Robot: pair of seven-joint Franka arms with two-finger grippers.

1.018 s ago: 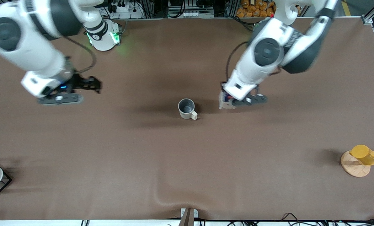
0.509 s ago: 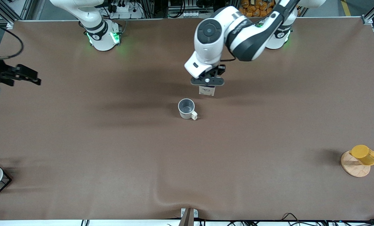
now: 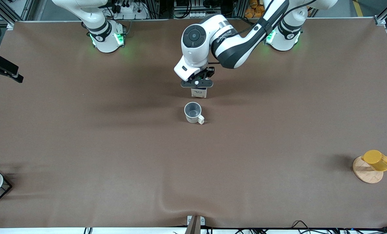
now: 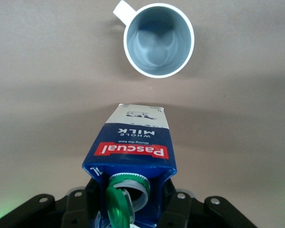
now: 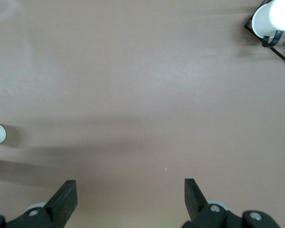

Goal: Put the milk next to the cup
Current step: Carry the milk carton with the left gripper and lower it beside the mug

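At the left edge of the front view, in its upper part, the right gripper hangs over the table's end with its fingers wide apart and empty. Near the middle, the cup stands on the table. Just above it in the frame, the left gripper is closed on the milk, which is near the cup and not touching it.

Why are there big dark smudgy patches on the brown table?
Front view: soft arm shadows on the brown table, darkest near the cream-white ceramic mug. Left wrist view: a shadow band between that mug and the dark blue milk carton in the left gripper.
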